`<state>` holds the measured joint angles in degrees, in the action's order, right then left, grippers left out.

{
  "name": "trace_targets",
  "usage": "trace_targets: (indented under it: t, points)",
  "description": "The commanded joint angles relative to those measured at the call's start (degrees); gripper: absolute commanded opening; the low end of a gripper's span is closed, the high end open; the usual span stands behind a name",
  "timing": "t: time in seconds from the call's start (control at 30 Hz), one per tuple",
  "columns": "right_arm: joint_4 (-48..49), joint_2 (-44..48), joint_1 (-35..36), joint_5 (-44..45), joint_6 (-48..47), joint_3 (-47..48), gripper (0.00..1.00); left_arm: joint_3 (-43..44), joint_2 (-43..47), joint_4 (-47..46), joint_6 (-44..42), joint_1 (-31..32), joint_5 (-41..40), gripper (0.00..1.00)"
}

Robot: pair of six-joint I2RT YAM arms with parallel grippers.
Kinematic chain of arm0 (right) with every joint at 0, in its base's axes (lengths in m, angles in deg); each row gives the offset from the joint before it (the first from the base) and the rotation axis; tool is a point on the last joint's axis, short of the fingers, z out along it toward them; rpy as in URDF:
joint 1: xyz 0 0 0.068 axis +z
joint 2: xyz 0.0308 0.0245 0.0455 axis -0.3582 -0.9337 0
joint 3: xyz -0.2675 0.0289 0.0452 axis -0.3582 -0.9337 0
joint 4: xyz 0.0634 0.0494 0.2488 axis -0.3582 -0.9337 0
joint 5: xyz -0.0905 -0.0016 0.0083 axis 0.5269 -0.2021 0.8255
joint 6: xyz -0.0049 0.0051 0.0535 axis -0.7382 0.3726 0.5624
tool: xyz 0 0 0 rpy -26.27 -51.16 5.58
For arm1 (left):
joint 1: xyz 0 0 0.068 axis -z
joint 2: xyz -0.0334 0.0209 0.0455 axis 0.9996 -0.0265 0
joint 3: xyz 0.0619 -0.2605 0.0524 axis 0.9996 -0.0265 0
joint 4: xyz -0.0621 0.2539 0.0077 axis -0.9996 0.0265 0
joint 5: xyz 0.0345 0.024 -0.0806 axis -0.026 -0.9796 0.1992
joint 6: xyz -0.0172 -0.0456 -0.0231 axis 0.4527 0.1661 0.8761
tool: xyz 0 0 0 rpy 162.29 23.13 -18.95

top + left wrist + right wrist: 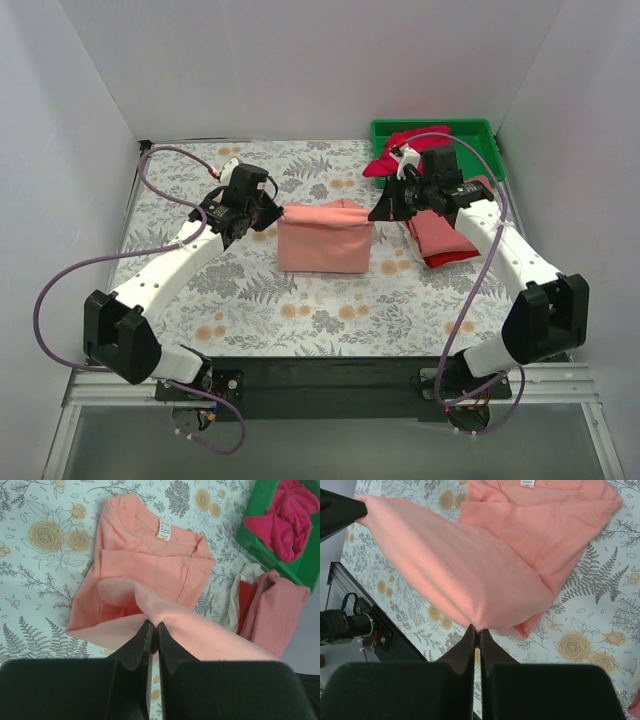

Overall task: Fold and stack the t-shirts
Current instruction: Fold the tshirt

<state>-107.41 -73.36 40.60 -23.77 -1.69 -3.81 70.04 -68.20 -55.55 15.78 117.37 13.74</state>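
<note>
The salmon-pink t-shirt (325,240) is partly folded at the table's middle, its near layer lifted and stretched between both grippers. My left gripper (278,212) is shut on its left corner, seen in the left wrist view (152,626) with the shirt (150,565) ahead. My right gripper (378,212) is shut on the right corner, seen in the right wrist view (476,629) under the cloth (470,565). A dusty rose t-shirt (440,230) lies folded on a red one (452,258) at the right. A magenta t-shirt (393,160) hangs from the tray.
The green tray (478,135) stands at the back right corner, also in the left wrist view (257,535). White walls enclose the floral tablecloth (300,310) on three sides. A black rail (330,375) runs along the near edge.
</note>
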Motion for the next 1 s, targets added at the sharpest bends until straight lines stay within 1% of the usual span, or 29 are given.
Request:
trace_targets:
  t: [0.0, 0.13, 0.33, 0.53, 0.73, 0.83, 0.9, 0.93, 0.97]
  points:
    - [1.9, -2.9, -1.2, -4.7, -1.8, 3.6, 0.01, 2.4, -1.2, -2.2, -2.4, -2.7, 1.5, 0.00]
    - [3.5, -6.8, -1.9, -5.1, -1.8, 5.4, 0.01, 2.8, -3.8, -3.1, -3.3, -4.5, 3.4, 0.00]
    - [3.7, -14.4, -2.6, -6.5, -3.1, 10.7, 0.01, 3.1, -8.2, -5.2, -4.2, -6.9, 4.6, 0.00]
    - [3.7, -20.5, -3.0, -3.9, -2.0, 14.7, 0.01, 5.6, -14.6, -6.3, -5.9, -8.3, 6.7, 0.00]
    - [5.1, -25.8, -3.2, -2.7, -1.3, 18.0, 0.01, 8.7, -20.3, -6.3, -7.3, -9.2, 7.1, 0.00]
    - [5.2, -28.0, -3.4, -0.7, -0.9, 19.5, 0.01, 10.5, -23.1, -6.3, -7.4, -9.5, 6.9, 0.00]
    - [5.1, -29.6, -3.4, 0.4, -0.6, 20.6, 0.01, 12.8, -25.5, -5.5, -7.4, -9.9, 6.5, 0.02]
    - [5.2, -30.3, -3.4, 0.9, -0.2, 21.4, 0.14, 13.7, -26.2, -5.0, -7.4, -10.0, 6.4, 0.08]
    - [5.1, -30.7, -3.5, 1.4, 0.5, 22.0, 0.28, 14.4, -27.1, -4.2, -7.8, -10.1, 6.3, 0.20]
